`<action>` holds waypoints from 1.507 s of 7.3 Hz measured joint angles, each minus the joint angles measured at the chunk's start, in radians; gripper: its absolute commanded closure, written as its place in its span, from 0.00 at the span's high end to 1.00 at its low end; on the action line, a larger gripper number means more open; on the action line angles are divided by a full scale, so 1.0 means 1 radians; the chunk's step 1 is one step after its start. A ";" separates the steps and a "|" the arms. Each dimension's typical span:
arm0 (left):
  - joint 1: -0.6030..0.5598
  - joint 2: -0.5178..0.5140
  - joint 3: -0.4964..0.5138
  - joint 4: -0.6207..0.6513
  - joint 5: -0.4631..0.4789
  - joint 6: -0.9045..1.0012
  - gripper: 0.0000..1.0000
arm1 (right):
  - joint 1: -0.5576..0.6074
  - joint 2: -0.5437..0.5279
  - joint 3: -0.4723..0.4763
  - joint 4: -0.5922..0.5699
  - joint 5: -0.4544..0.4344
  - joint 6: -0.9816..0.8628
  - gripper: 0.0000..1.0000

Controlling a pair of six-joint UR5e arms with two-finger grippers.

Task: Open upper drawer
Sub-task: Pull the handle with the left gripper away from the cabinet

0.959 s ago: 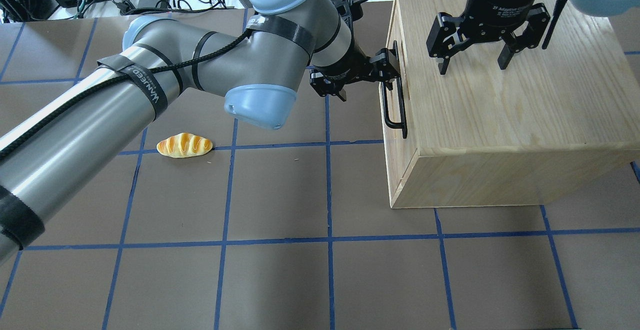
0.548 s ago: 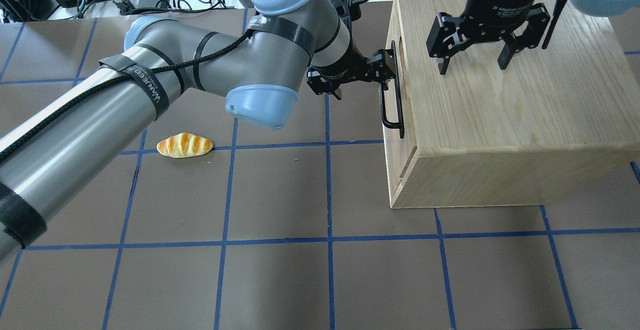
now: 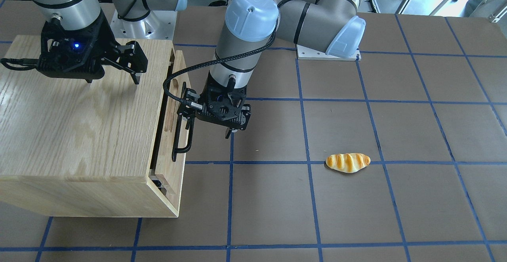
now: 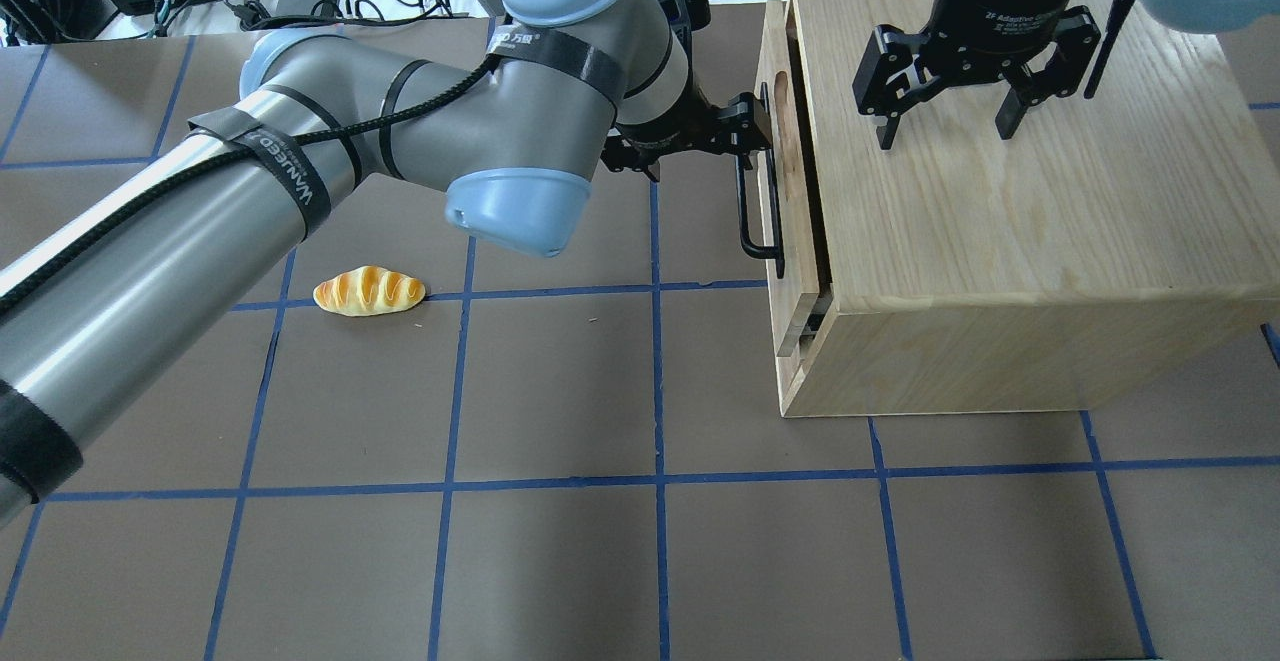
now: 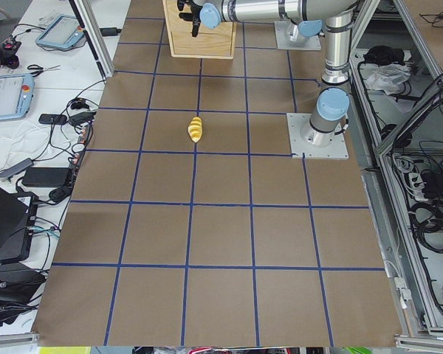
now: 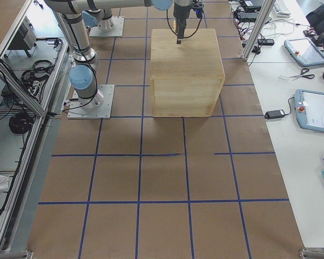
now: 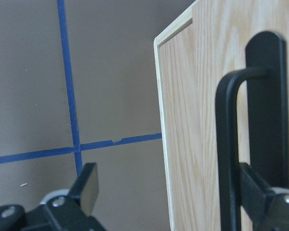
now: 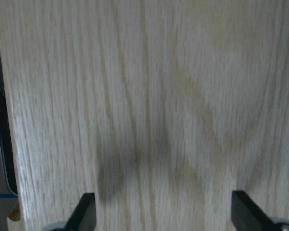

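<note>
currently the left tool (image 4: 705, 146), fingers apart, hooks the bar handle (image 4: 745, 206) of the partly open upper drawer (image 4: 790, 271); the next move likely calls for a straight outward pull. right tool (image 4: 945, 126) hangs spread over the cabinet (image 4: 1000, 241).

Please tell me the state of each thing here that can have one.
Light oak upper drawer, black bar handle: slightly pulled out.
Left pincer: open, one finger hooked behind the handle.
Right pincer: open, over the oak cabinet top.
Yellow bread roll: lying on the table, untouched.
</note>
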 measured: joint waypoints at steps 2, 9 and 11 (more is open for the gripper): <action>0.004 0.005 0.000 -0.005 0.004 0.002 1.00 | 0.000 0.000 0.000 0.000 0.000 0.000 1.00; 0.029 0.022 0.001 -0.099 0.088 0.029 1.00 | 0.000 0.000 0.000 0.000 0.000 0.000 1.00; 0.030 0.024 0.004 -0.112 0.094 0.030 1.00 | 0.000 0.000 0.000 0.000 0.000 -0.001 1.00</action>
